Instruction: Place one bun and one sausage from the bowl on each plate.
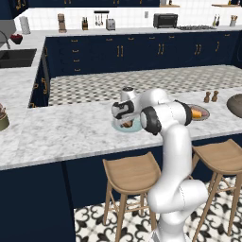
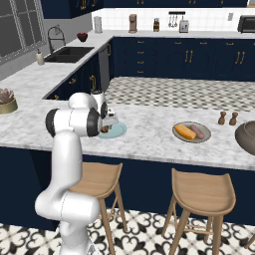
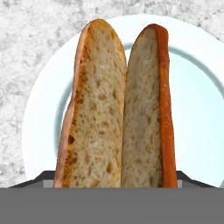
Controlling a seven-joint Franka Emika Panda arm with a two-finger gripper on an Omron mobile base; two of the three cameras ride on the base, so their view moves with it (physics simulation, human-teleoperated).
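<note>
The bun point(image 3: 120, 109) partly covers the pale blue plate point(image 3: 197, 87); the end effector point(image 3: 116, 186), tips hidden, probably grips it.

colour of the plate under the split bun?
Pale blue plate, lighter at the rim, under the bun; clearest in the hand view.

Glossy white tubular arm point(image 1: 176, 156) with rounded segments and dark joint bands.

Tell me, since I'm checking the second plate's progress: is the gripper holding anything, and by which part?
It looks like the gripper holds the split bun across its near end, above the pale blue plate; the fingertips themselves are hidden.
</note>
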